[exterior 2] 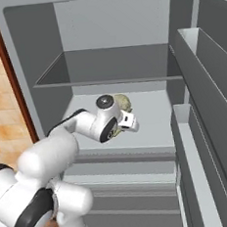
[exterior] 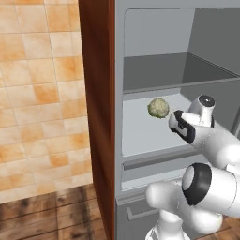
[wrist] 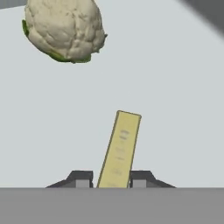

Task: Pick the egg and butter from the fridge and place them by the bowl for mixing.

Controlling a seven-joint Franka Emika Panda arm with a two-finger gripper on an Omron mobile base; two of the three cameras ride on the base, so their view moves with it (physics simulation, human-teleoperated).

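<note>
The butter (wrist: 120,148), a slim pale-yellow stick, stands between the two dark finger tips of my gripper (wrist: 111,179), which is shut on it. My hand (exterior 2: 128,122) reaches into the open fridge (exterior: 154,70), low over the middle shelf (exterior 2: 155,116). Just beyond the hand on that shelf lies a greenish-white round lump (wrist: 63,28), which also shows in the base views (exterior: 158,108) (exterior 2: 123,102). The egg and the bowl are out of view.
An upper shelf (exterior 2: 106,67) spans the fridge above my hand. The open door's grey racks (exterior 2: 200,77) stand close on the right. A red-brown cabinet side (exterior: 96,117) and a tiled wall (exterior: 37,93) lie to the left of the fridge.
</note>
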